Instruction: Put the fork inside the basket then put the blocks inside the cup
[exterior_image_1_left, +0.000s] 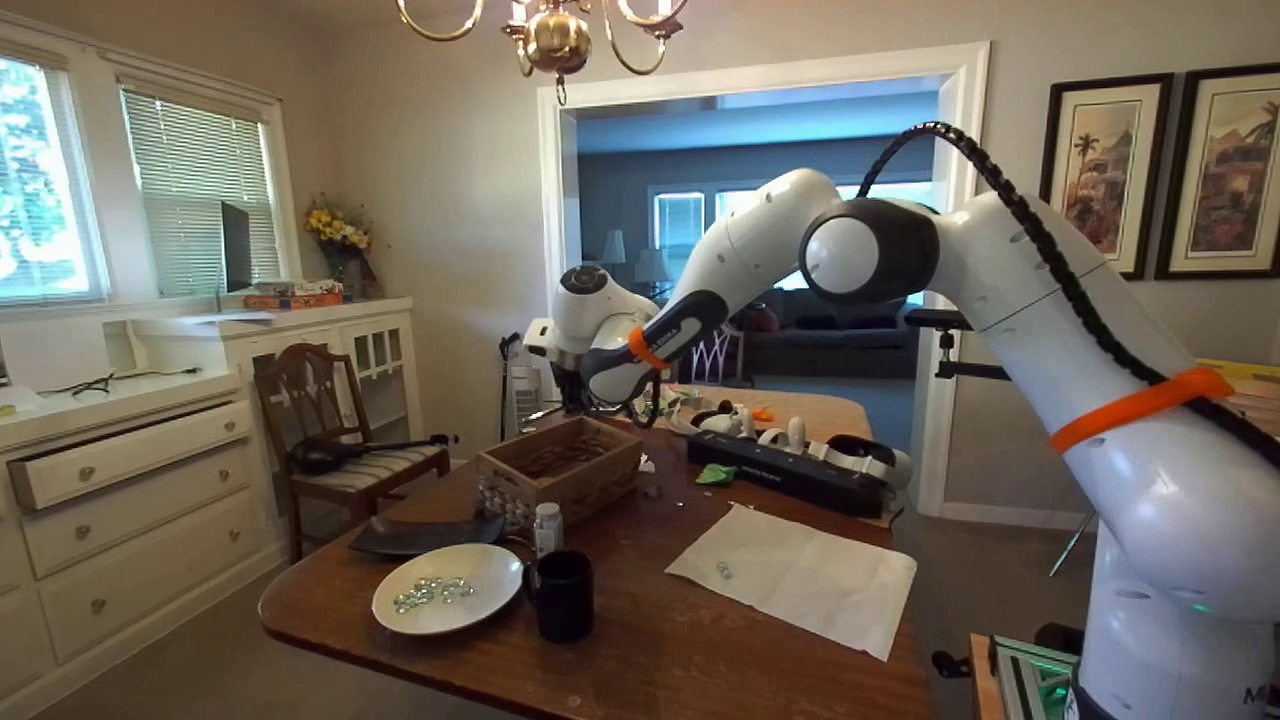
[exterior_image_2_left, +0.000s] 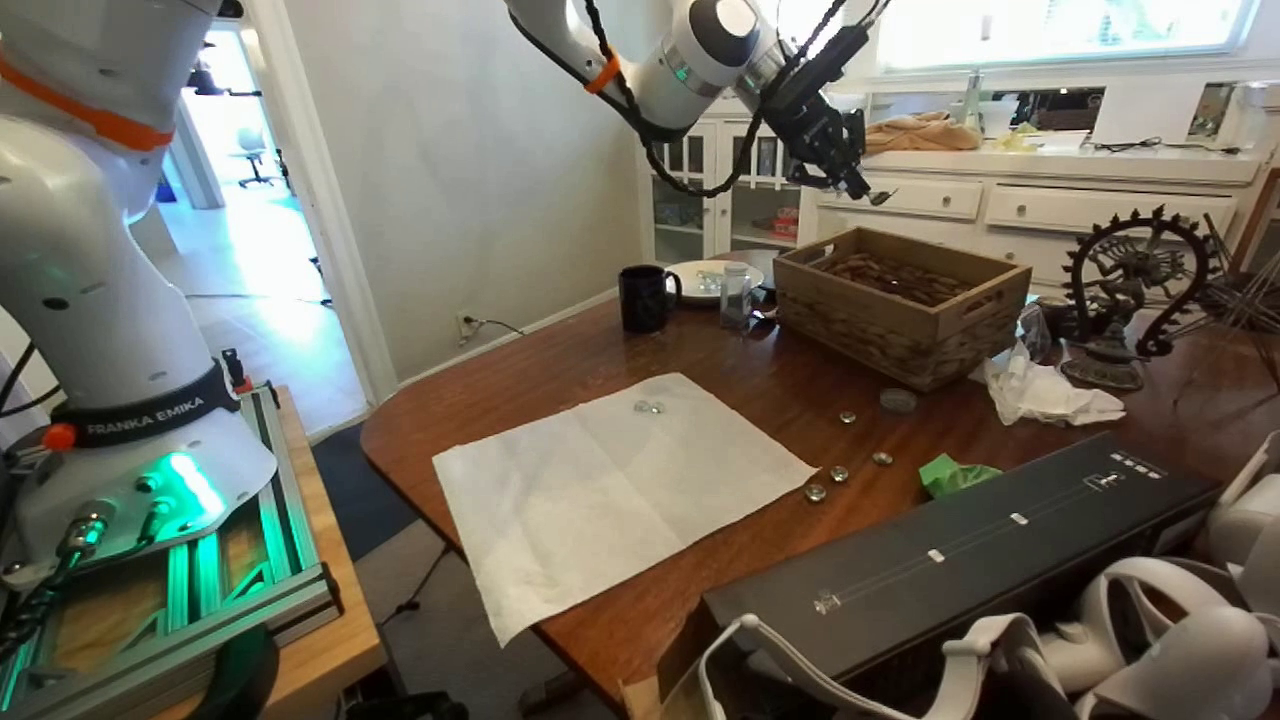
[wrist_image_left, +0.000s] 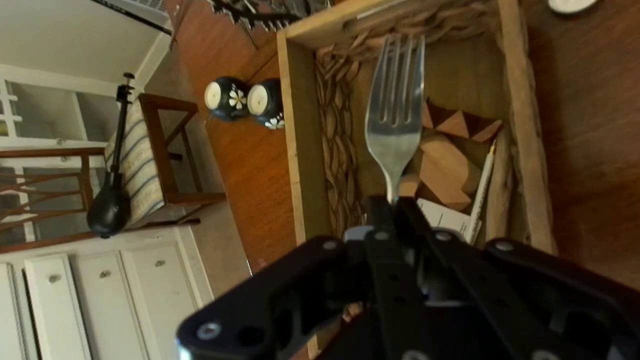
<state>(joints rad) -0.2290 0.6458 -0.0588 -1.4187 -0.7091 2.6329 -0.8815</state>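
My gripper (wrist_image_left: 392, 202) is shut on the handle of a silver metal fork (wrist_image_left: 396, 107), whose tines point away from the fingers in the wrist view. Beneath it lies the brown rectangular basket (wrist_image_left: 294, 165), with wooden pieces (wrist_image_left: 445, 170), a pencil-like stick and a white card inside. In an exterior view the fork (exterior_image_2_left: 882, 197) hangs above the basket's rim (exterior_image_2_left: 860, 335), apart from it. The black cup (exterior_image_1_left: 565, 597) stands upright beside the plate. Clear glass pieces (exterior_image_1_left: 432, 594) lie on that plate; which pieces are the blocks I cannot tell.
A white plate (exterior_image_1_left: 492, 572) and a clear jar (exterior_image_2_left: 735, 298) stand between cup and basket. White paper (exterior_image_2_left: 600, 500) covers part of the table. Near the basket are a bronze statue (exterior_image_2_left: 1140, 290), crumpled plastic (exterior_image_2_left: 1045, 390) and a long black box (exterior_image_2_left: 960, 560).
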